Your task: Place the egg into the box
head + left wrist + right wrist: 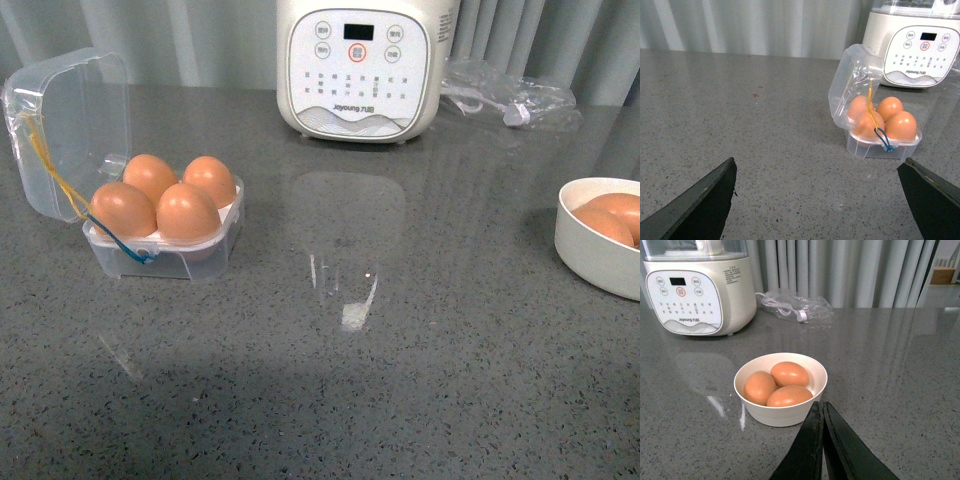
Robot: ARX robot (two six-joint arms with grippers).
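The box [165, 258] is a clear plastic case at the left of the grey counter, its hinged lid [70, 120] standing open. Several orange-brown eggs [187, 212] fill its white tray. In the left wrist view the box [883, 146] sits ahead and to one side of my left gripper [820, 161], which is open and empty over bare counter. My right gripper [821, 404] is shut with nothing in it, just short of the white bowl [782, 416]. That bowl holds three eggs [789, 396]. Neither gripper shows in the front view.
A white kitchen appliance [360, 65] with a button panel stands at the back centre. Beside it lies a clear bag with a cable [510, 95]. The white bowl [595, 255] sits at the right edge of the front view. Grey curtains hang behind the counter.
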